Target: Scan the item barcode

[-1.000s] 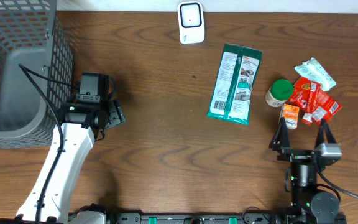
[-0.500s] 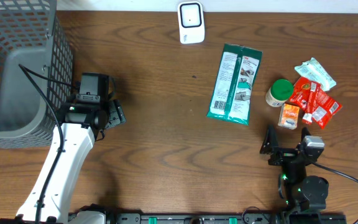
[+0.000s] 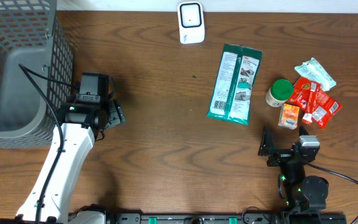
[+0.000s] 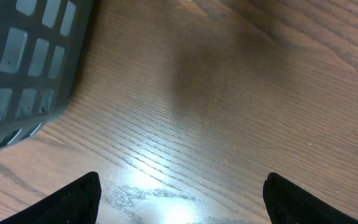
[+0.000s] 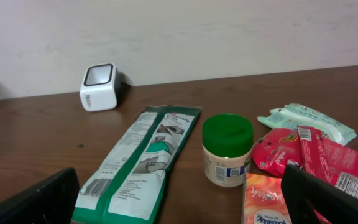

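Note:
A white barcode scanner (image 3: 191, 22) stands at the table's far edge and also shows at the back left as the scanner (image 5: 98, 87). A long green-and-white packet (image 3: 235, 83) lies mid-right, seen again as the packet (image 5: 140, 163). A cream jar with a green lid (image 5: 227, 149) stands beside red pouches (image 5: 312, 154), an orange packet (image 5: 267, 200) and a mint pouch (image 5: 306, 122). My right gripper (image 3: 286, 143) is open, well above the table and just in front of these items, touching none. My left gripper (image 3: 112, 116) is open over bare wood next to the basket, holding nothing.
A grey mesh basket (image 3: 17, 68) fills the far left corner; its wall (image 4: 23, 68) is close to my left fingers. The item cluster (image 3: 306, 93) crowds the right side. A pale wall rises behind the table's far edge.
My right gripper has pulled back from the orange packet toward the front edge and turned slightly left. The left arm has not moved.

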